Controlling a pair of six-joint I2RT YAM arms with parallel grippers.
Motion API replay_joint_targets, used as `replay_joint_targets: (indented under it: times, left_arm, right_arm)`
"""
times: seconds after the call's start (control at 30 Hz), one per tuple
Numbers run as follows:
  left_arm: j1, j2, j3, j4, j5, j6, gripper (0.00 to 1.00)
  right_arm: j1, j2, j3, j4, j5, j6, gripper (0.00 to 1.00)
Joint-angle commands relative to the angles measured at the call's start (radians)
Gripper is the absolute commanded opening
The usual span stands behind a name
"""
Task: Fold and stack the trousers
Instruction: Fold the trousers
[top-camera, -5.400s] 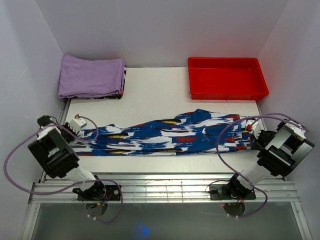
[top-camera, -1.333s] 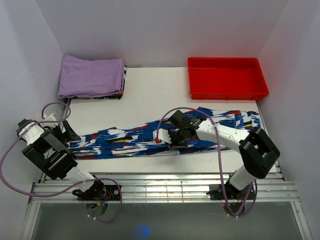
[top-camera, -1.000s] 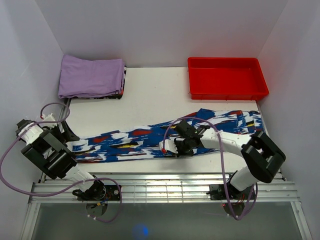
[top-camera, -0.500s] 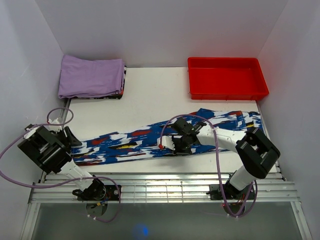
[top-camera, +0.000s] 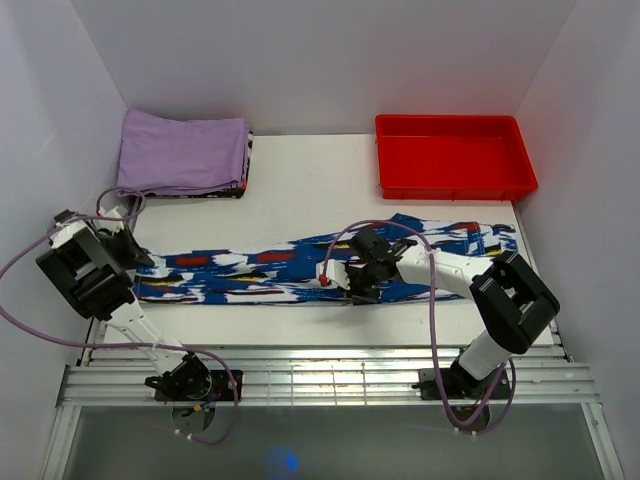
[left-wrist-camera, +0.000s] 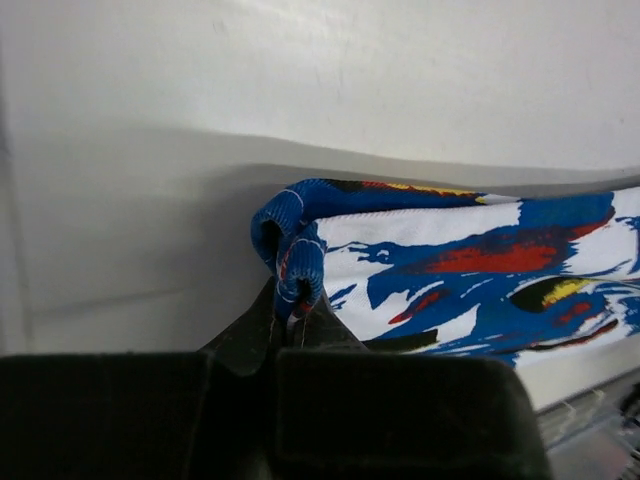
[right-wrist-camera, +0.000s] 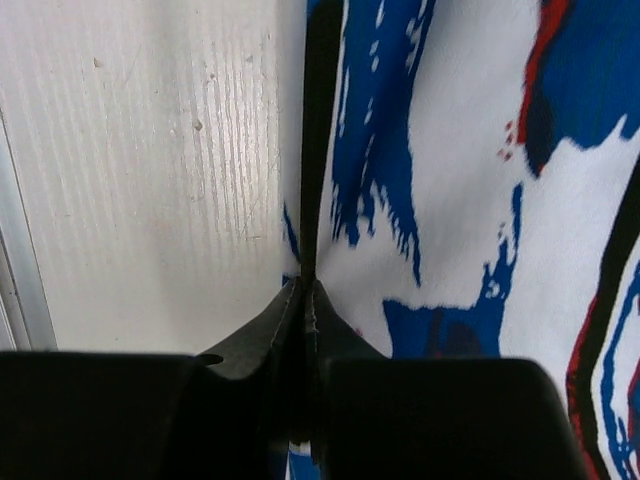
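The trousers (top-camera: 300, 270), blue, white, red and black print, lie stretched across the table from the left edge to the right side. My left gripper (top-camera: 128, 252) is at their left end, shut on the bunched blue cuff (left-wrist-camera: 292, 262). Near the middle of the trousers, my right gripper (top-camera: 352, 283) is shut on a thin fold of the fabric edge (right-wrist-camera: 310, 250), with the print spreading to the right of it.
A folded lilac-purple cloth (top-camera: 182, 152) lies at the back left. At the back right stands a red tray (top-camera: 454, 158). White walls close in on the left, right and back. A metal rail (top-camera: 320, 382) runs along the near edge.
My left gripper has closed on the cuff at the left end. The right gripper, still shut on the fabric, has moved far to the left, from the right end to near the middle, and the trousers lie straighter.
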Motion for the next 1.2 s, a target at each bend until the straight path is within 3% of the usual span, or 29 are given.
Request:
replay_joint_targets:
  times: [0.0, 0.07, 0.13, 0.17, 0.2, 0.27, 0.33, 0.47, 0.6, 0.7, 0.73, 0.8, 0.93, 1.03, 1.17]
  left_arm:
    - [-0.006, 0.016, 0.170, 0.092, -0.164, -0.003, 0.00]
    - [-0.025, 0.046, 0.199, 0.069, -0.199, 0.025, 0.00]
    - [-0.037, 0.063, 0.226, 0.049, -0.242, 0.057, 0.00]
    - [-0.037, 0.066, 0.231, 0.032, -0.241, 0.068, 0.06]
    - [-0.037, 0.060, 0.231, 0.027, -0.238, 0.095, 0.31]
    - [-0.037, 0.034, 0.233, 0.006, -0.209, 0.115, 0.56]
    - [-0.037, 0.008, 0.240, -0.008, -0.171, 0.140, 0.73]
    - [-0.042, -0.090, 0.295, -0.013, -0.002, 0.145, 0.97]
    - [-0.123, -0.188, 0.352, 0.007, 0.096, 0.155, 0.98]
    - [-0.313, -0.245, 0.334, 0.020, 0.092, 0.148, 0.98]
    - [-0.430, -0.278, 0.314, 0.035, 0.093, 0.137, 0.98]
    - [-0.555, -0.320, 0.210, 0.134, 0.104, 0.085, 0.98]
    - [-0.970, -0.363, 0.023, 0.338, 0.005, 0.031, 0.95]
    - [-1.153, -0.302, -0.031, 0.431, -0.026, -0.013, 0.89]
    - [-1.223, -0.188, -0.025, 0.464, -0.031, -0.148, 0.89]
  right_arm:
    - [-0.011, 0.014, 0.010, -0.083, -0.007, 0.007, 0.11]
    - [-0.016, 0.006, 0.033, -0.108, -0.024, 0.025, 0.31]
    - [-0.056, -0.053, 0.068, -0.143, -0.059, 0.045, 0.67]
    - [-0.089, -0.076, 0.082, -0.148, -0.082, 0.053, 0.79]
    - [-0.172, -0.093, 0.133, -0.175, -0.146, 0.055, 0.85]
    - [-0.269, -0.115, 0.200, -0.208, -0.200, 0.062, 0.85]
    - [-0.399, -0.089, 0.309, -0.281, -0.242, 0.062, 0.83]
    - [-0.574, -0.055, 0.383, -0.383, -0.210, 0.067, 0.77]
    - [-0.856, -0.067, 0.388, -0.415, -0.224, 0.114, 0.75]
    - [-1.047, -0.055, 0.424, -0.452, -0.240, 0.154, 0.77]
    - [-1.089, -0.043, 0.437, -0.455, -0.237, 0.167, 0.78]
    - [-1.196, -0.018, 0.478, -0.461, -0.218, 0.193, 0.81]
    - [-1.309, 0.098, 0.562, -0.462, -0.194, 0.245, 0.82]
    - [-1.340, 0.191, 0.631, -0.458, -0.185, 0.307, 0.83]
    - [-1.340, 0.267, 0.668, -0.475, -0.179, 0.372, 0.83]
